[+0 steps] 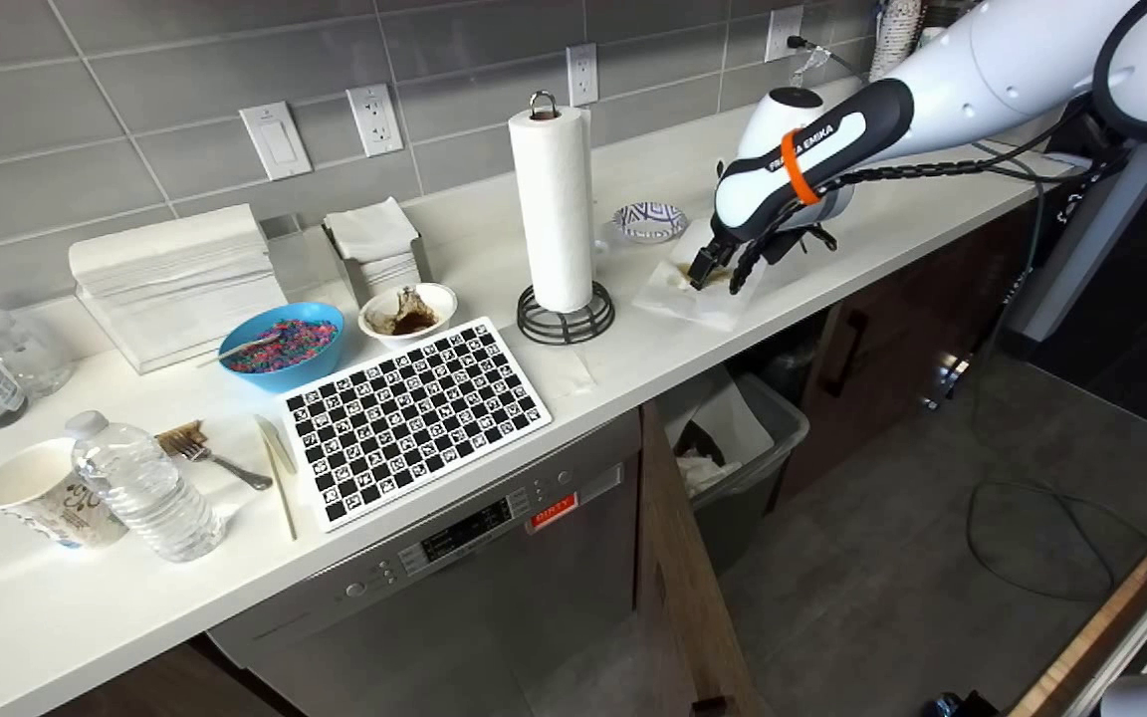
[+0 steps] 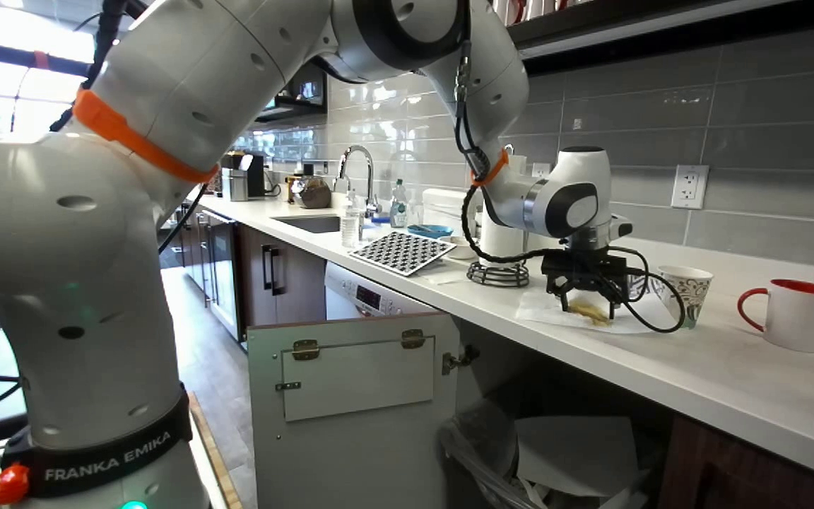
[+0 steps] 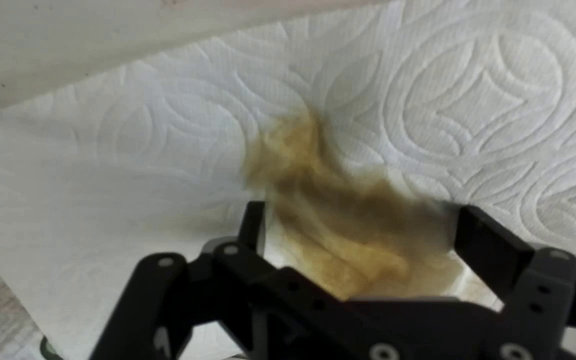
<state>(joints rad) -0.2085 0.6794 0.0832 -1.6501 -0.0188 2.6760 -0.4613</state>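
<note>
Between the widely parted fingers of our hand (image 3: 360,215), we see a crumpled brown wad (image 3: 328,210) lying on a white paper sheet (image 3: 498,100) that is spread over the table (image 2: 739,360). We hold nothing: one finger stands on each side of the wad, and the one on the right of the wrist view comes right up to its edge, though blur keeps us from telling whether they touch.

We judge the wad to be light and soft, perhaps stained thin paper, with folds that would give under a squeeze and might tear if pulled hard. Slipping seems a smaller worry to us than pinching the loose sheet along with it. Its thick middle looks the best place to take hold, fingers low and pressing gently from both sides.

As for its lie, the narrower end points up and a little left in the wrist view; the body widens toward the lower right, so we read the long axis as a slant between those ends. Its lower end is partly hidden by our hand. Near the sheet we also have a paper cup (image 2: 693,290), and farther along, a mug (image 2: 799,314).
</note>
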